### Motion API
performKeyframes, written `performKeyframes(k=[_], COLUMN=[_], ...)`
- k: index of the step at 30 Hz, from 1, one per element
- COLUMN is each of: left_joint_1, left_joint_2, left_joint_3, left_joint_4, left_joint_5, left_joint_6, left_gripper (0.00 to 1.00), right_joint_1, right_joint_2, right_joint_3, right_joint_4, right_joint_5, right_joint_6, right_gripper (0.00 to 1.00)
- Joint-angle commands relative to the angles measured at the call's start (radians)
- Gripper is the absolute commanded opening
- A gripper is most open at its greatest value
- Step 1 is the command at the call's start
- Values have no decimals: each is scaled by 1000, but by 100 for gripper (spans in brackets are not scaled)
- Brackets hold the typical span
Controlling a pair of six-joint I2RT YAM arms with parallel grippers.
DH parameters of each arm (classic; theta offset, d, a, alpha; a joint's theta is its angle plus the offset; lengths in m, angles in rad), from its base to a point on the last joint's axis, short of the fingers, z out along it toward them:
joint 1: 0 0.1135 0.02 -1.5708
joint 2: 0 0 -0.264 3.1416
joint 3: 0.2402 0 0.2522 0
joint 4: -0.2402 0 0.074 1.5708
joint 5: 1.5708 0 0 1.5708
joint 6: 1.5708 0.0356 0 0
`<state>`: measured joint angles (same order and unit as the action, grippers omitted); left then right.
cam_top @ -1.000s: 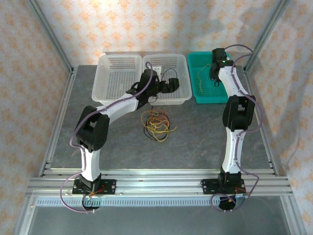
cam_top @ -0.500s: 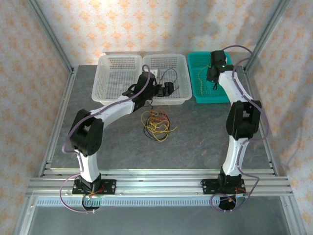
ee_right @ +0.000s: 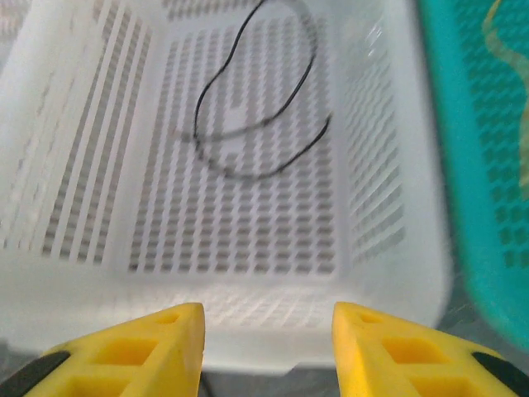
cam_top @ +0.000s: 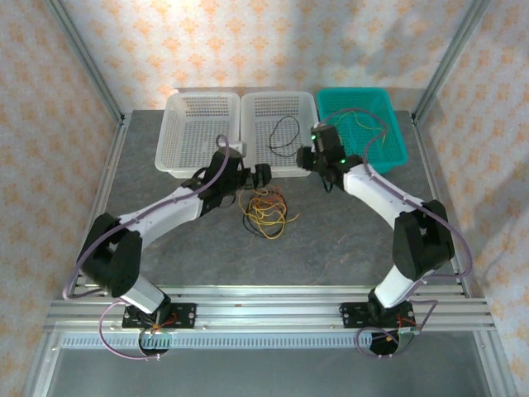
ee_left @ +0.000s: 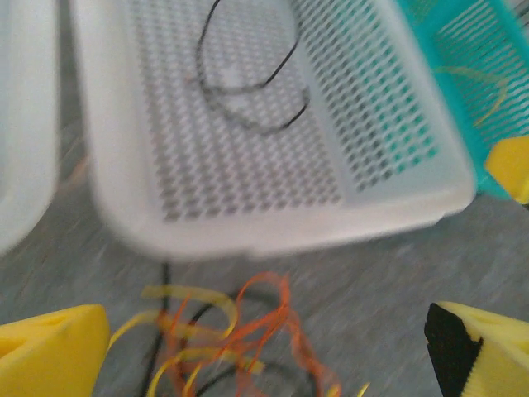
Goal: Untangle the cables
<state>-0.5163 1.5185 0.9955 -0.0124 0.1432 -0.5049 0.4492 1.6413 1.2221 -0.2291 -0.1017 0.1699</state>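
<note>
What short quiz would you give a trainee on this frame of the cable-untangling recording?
1. True or false: the tangled cables lie inside a basket.
2. Which colour of cable lies in the teal basket? A yellow, B black, C orange.
3. Fill in: the left gripper is ____.
Key: 1 false, they lie on the table; 2 A; 3 open.

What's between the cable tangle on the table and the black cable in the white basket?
Bare table and the basket's near wall, in the left wrist view.
</note>
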Motion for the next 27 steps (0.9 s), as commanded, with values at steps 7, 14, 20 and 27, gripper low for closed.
performKeyframes(k=[7, 14, 20, 27], left_joint_1=[8, 49, 108, 117], left_joint_2=[-252, -275, -177, -43], left_joint_3=[-282, -455, -423, -329], left_joint_4=[91, 232, 256, 219], left_joint_5=[-50, 38, 118, 149], left_joint_6=[-76, -219, -189, -87], left_gripper=[99, 87, 69, 61], right_joint_1=[211, 339, 345, 337], right_joint_2=[-76, -37, -19, -72], right_joint_3=[-148, -115, -78, -102], right_joint_4=[71, 22, -8, 31], right_joint_5=[47, 123, 142, 116], right_joint_6=[58, 75, 114, 126], right_gripper=[43, 42, 39, 39])
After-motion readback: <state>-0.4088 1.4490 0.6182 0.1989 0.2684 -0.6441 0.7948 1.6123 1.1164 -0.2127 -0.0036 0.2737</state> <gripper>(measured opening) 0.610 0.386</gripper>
